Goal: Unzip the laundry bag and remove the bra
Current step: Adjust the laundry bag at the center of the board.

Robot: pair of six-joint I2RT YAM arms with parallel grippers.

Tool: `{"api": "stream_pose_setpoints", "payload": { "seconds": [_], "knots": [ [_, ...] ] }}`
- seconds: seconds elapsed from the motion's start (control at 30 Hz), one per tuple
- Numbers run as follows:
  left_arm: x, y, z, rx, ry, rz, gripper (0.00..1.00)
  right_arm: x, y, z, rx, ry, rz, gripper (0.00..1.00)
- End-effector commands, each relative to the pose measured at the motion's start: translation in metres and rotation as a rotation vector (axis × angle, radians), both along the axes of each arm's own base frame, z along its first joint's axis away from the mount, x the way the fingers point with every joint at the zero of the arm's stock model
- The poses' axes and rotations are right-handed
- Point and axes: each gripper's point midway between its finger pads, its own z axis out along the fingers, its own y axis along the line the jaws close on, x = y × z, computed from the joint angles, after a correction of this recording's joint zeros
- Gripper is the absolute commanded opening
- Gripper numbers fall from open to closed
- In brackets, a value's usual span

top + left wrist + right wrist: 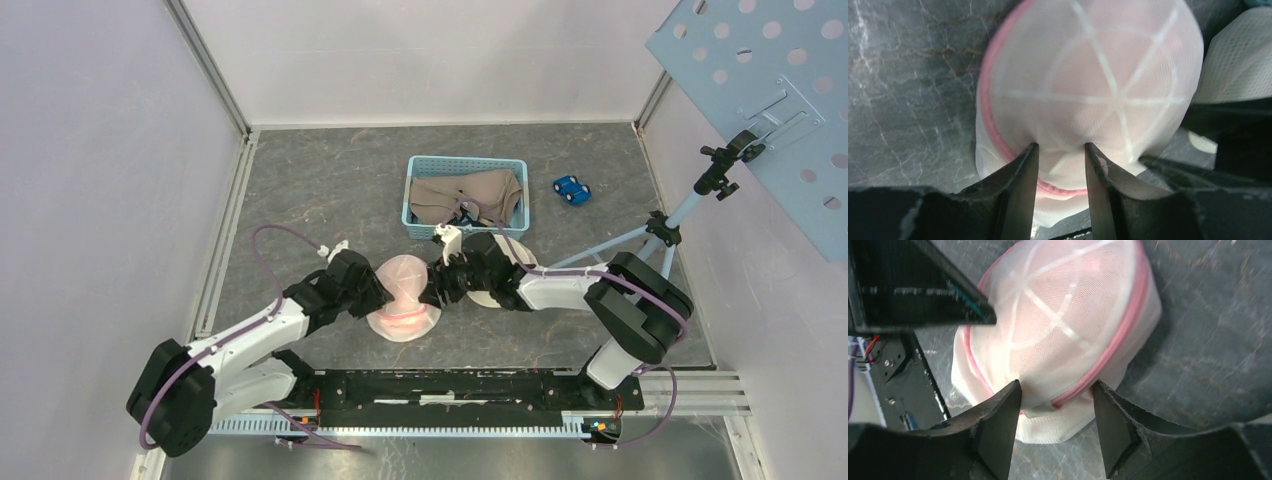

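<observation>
White mesh, domed and edged with a pink zip [1120, 335], makes up the laundry bag [403, 300], which sits on the grey marbled bench [330, 190] near the front edge, midway between the two arms. Something pinkish shows through the mesh (its shape is too blurred to name), so whatever the bag holds lies inside it.

Reaching in from the left side of the bag, the left gripper [1062, 147] has its fingers [1023, 185] set partly apart, their tips against the mesh just above the zip's curve. Whether they pinch the fabric or only touch it I cannot tell.

At the opposite side of the bag, the right gripper [1056, 387] has its fingers [1000, 425] set wider apart, with the bag's rim and a stretch of the zip lying between them. The zip meets the inner face of one finger, but I cannot tell whether the jaws press on it.

Farther back stands a blue basket [466, 161] with a tan garment [465, 195] in it, and a small blue toy car [571, 189] lies just to its right. A second piece of white mesh [1238, 55] lies beside the bag, under the right arm.
</observation>
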Motion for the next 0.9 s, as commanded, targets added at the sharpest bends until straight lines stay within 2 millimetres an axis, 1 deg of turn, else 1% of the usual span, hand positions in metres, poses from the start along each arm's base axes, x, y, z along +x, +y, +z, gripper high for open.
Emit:
{"api": "stream_pose_setpoints", "payload": {
  "seconds": [0.0,0.13,0.23,0.27,0.3,0.37,0.43,0.47,0.6,0.7,0.77,0.87],
  "knots": [
    [0.028,0.000,0.010,-0.001,-0.063,0.037,0.45,-0.018,0.010,0.031,0.182,0.029,0.019,0.59],
    [0.043,0.004,0.015,0.034,-0.078,0.018,0.44,-0.034,0.015,0.040,0.225,0.035,0.033,0.53],
    [0.054,0.004,0.020,0.046,-0.092,-0.014,0.45,-0.051,0.025,0.047,0.261,0.048,0.069,0.53],
    [0.057,0.001,0.024,0.044,-0.104,-0.040,0.48,-0.056,0.028,0.050,0.276,0.057,0.077,0.53],
    [0.059,-0.003,0.027,0.038,-0.114,-0.069,0.52,-0.061,0.030,0.052,0.289,0.063,0.085,0.55],
    [0.059,-0.009,0.034,0.028,-0.132,-0.125,0.59,-0.067,0.032,0.058,0.310,0.071,0.095,0.60],
    [0.055,-0.009,0.038,0.028,-0.145,-0.149,0.65,-0.068,0.030,0.066,0.325,0.057,0.094,0.65],
    [0.052,-0.007,0.044,0.022,-0.159,-0.152,0.66,-0.067,0.027,0.068,0.314,0.033,0.088,0.66],
    [0.032,-0.004,0.057,-0.024,-0.178,-0.172,0.71,-0.055,0.008,0.077,0.203,-0.170,0.105,0.69],
    [0.015,-0.006,0.056,-0.075,-0.157,-0.196,0.73,-0.047,-0.006,0.088,0.138,-0.335,0.135,0.69],
    [0.006,-0.009,0.054,-0.103,-0.141,-0.223,0.73,-0.040,-0.012,0.091,0.082,-0.426,0.153,0.70],
    [-0.001,-0.008,0.053,-0.113,-0.132,-0.231,0.73,-0.032,-0.017,0.091,-0.001,-0.549,0.219,0.70]
  ]
}}
